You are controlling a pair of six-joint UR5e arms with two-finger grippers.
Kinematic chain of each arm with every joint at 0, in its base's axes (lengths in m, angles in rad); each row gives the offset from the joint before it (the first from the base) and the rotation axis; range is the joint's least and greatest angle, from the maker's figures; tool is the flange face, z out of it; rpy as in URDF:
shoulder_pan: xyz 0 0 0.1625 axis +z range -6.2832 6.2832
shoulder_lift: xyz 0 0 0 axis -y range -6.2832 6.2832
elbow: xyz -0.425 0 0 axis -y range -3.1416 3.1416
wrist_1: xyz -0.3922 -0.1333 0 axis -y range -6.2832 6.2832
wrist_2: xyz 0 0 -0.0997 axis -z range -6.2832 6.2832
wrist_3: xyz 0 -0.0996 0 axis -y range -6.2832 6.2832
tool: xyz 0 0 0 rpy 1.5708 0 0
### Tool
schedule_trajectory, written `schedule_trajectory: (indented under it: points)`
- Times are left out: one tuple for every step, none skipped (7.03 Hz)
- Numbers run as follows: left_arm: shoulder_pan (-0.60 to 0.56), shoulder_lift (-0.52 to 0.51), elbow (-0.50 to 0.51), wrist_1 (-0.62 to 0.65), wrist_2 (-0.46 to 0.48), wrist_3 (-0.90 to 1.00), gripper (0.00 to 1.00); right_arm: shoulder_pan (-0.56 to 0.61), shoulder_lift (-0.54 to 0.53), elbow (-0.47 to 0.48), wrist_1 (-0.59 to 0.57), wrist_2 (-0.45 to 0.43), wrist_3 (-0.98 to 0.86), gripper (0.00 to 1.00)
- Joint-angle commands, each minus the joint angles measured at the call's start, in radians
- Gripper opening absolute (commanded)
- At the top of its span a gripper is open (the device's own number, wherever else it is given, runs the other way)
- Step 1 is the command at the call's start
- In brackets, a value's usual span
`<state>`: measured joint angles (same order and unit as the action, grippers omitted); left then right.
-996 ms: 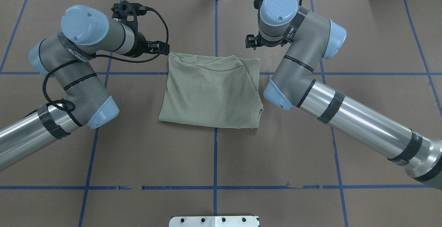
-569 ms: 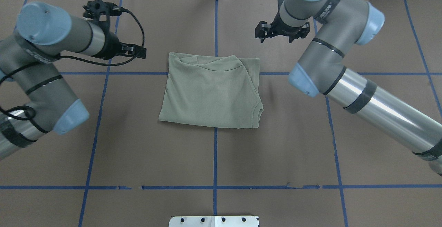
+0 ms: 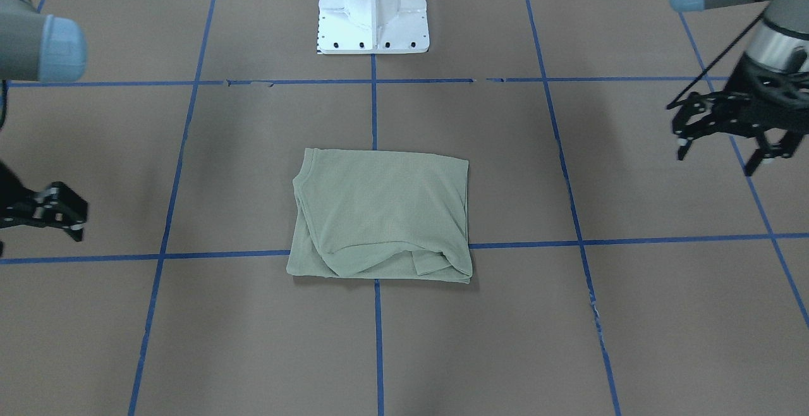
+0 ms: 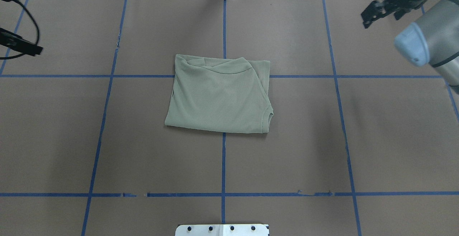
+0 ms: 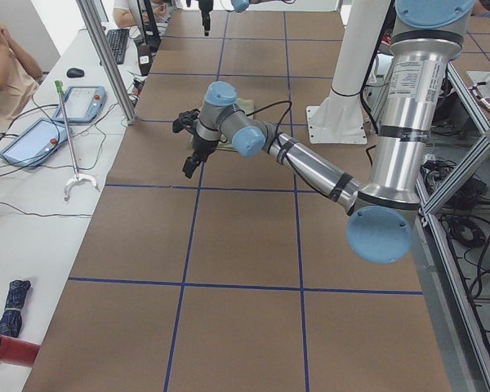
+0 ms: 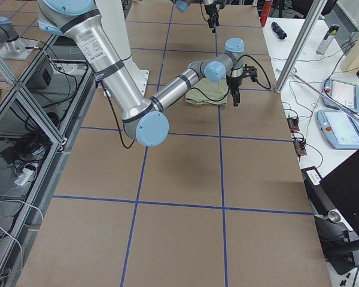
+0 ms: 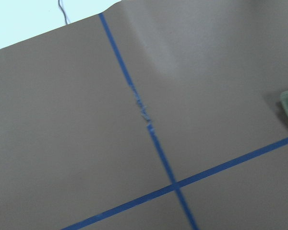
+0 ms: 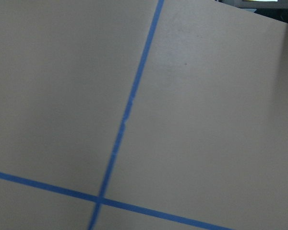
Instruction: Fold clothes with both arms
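The desk [image 4: 287, 157] is covered in brown paper, marked into large squares by blue tape lines [image 4: 223, 164].

The 2 arms stand at opposite ends of the desk. In the side views, the left arm [image 5: 310, 163] and the right arm [image 6: 167, 92] each reach out low over the brown surface.

The shirt [image 4: 218, 98], sage green, lies flat at the desk's middle, folded into a rough rectangle. It sits over a crossing of 2 tape lines. Its round collar [image 4: 268, 116] shows at the far edge in the overhead view, and loose folds bunch along that edge. Nothing touches it.

The white pedestal base [image 3: 373, 8] stands at the robot's edge of the desk, in line with the shirt.

The left hand [image 3: 717, 160] hangs above the desk with its fingers spread apart, holding nothing, well away from the shirt. The right hand [image 4: 381, 20] is at the far right corner in the overhead view, also spread and empty.
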<state>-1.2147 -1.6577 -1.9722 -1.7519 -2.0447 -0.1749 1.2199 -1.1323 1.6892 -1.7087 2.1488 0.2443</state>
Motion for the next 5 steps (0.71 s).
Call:
schedule_trajectory:
  points:
    - [-0.309,0.070,0.025,0.165,-0.078,0.419,1.00,0.229,-0.136,-0.003,-0.084,0.113,-0.334,1.00]
    - [-0.351,0.102,0.047,0.225,-0.095,0.422,1.00,0.265,-0.247,0.013,-0.075,0.129,-0.342,1.00]
    - [-0.355,0.140,0.097,0.223,-0.097,0.422,1.00,0.265,-0.344,0.021,-0.042,0.128,-0.338,1.00]
    - [-0.377,0.136,0.120,0.224,-0.098,0.422,1.00,0.265,-0.397,0.021,-0.031,0.129,-0.330,1.00]
    - [-0.378,0.134,0.160,0.270,-0.130,0.416,1.00,0.270,-0.423,0.026,-0.029,0.129,-0.329,1.00]
